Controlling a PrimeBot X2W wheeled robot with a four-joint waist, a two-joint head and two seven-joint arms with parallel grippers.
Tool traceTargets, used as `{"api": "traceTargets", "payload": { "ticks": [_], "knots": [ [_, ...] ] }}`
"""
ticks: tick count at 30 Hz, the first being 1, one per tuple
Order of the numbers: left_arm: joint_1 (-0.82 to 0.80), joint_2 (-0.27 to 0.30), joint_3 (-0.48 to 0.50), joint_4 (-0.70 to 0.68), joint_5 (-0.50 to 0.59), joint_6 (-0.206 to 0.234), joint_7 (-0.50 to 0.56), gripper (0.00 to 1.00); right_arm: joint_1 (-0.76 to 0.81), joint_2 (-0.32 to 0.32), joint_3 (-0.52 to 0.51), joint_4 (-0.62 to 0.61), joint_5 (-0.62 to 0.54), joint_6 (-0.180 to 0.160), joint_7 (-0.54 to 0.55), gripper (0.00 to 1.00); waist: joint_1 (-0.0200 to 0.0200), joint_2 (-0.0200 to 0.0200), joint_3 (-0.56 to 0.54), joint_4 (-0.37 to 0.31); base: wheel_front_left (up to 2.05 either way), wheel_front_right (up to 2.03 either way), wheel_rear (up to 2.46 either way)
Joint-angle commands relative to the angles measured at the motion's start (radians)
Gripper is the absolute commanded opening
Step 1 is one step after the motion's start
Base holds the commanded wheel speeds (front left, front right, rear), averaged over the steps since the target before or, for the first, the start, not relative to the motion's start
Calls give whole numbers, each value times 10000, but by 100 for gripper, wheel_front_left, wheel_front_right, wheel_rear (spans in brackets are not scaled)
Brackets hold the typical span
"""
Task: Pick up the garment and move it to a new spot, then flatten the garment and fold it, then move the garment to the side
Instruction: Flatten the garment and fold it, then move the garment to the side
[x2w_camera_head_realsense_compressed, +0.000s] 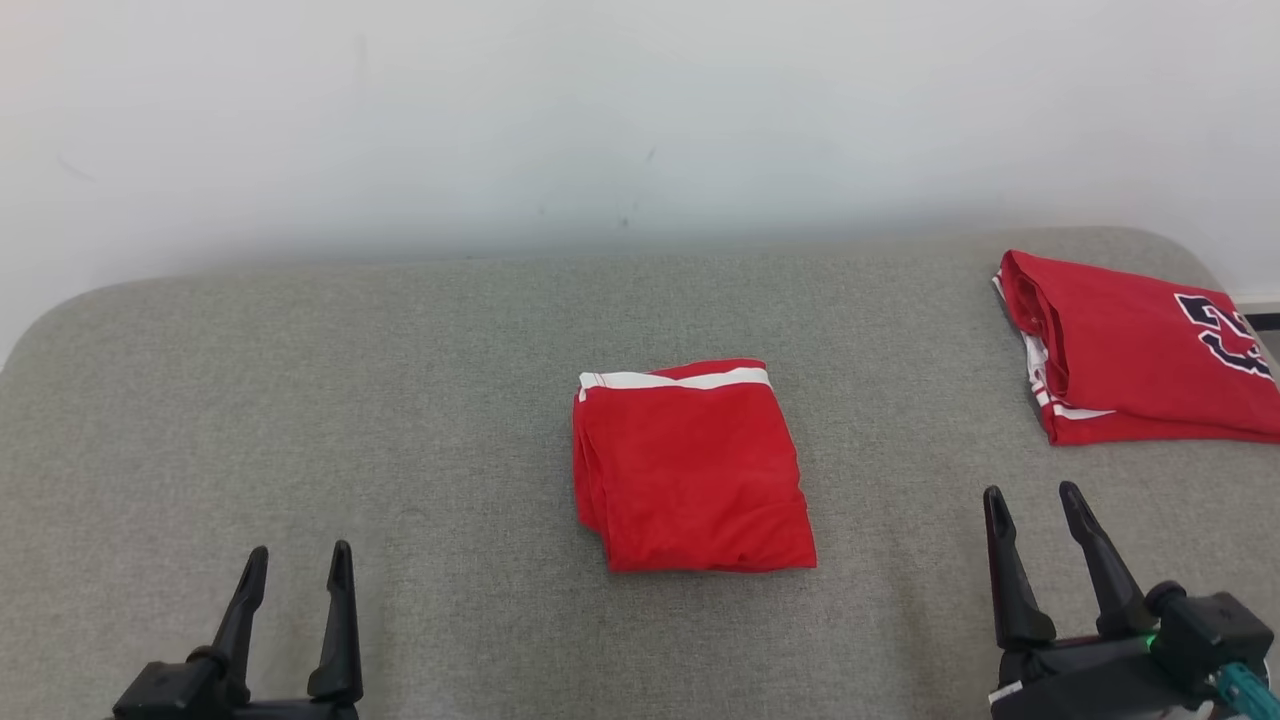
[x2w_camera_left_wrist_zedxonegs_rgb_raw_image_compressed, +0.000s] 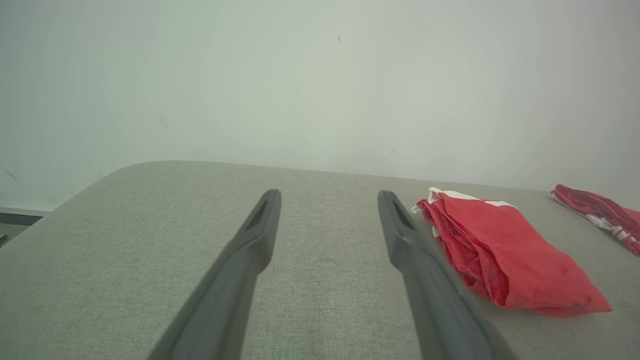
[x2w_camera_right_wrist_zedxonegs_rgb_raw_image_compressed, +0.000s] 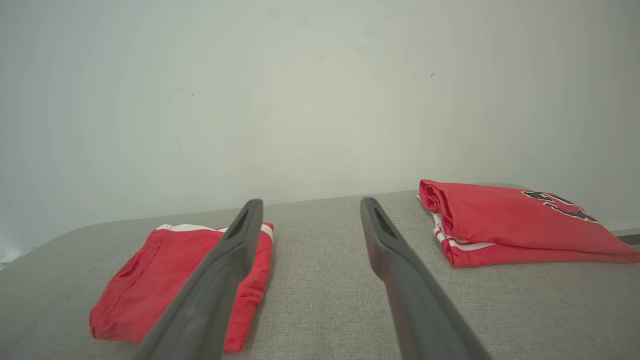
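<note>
Soft matt red cloth garment (x2w_camera_head_realsense_compressed: 690, 470) on coarse grey woven fabric surface (x2w_camera_head_realsense_compressed: 300, 400).

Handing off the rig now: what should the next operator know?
Left gripper: open, empty, low left over the grey surface.
Right gripper: open, empty, low right.
Red garment: folded, lying mid-surface, ahead of and between the grippers. A second folded red jersey lies at the far right.
Done: the fold, by the look of it.
Left: move the central garment to the side.

both tools (x2w_camera_head_realsense_compressed: 297, 565) (x2w_camera_head_realsense_compressed: 1035, 505) parted, empty
</note>
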Motion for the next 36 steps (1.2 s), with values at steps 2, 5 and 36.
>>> {"api": "traceTargets", "payload": {
  "ticks": [2, 5, 36],
  "knots": [
    [231, 3, 98, -43, 169, -11, -10, 100, 373, 135, -102, -325, -188, -30, -39, 100, 2, 0, -72, 66, 0, 0, 0],
    [366, 1, 56, -65, 289, -10, -10, 100, 617, 191, -191, -473, -295, -30, -39, 100, 2, 0, -124, 151, 0, 0, 0],
    [544, 20, 62, -113, 394, -64, -10, 100, 898, 353, 10, -236, -603, -30, -42, 100, 2, 0, -13, 508, 0, 0, 0]
  ]
}}
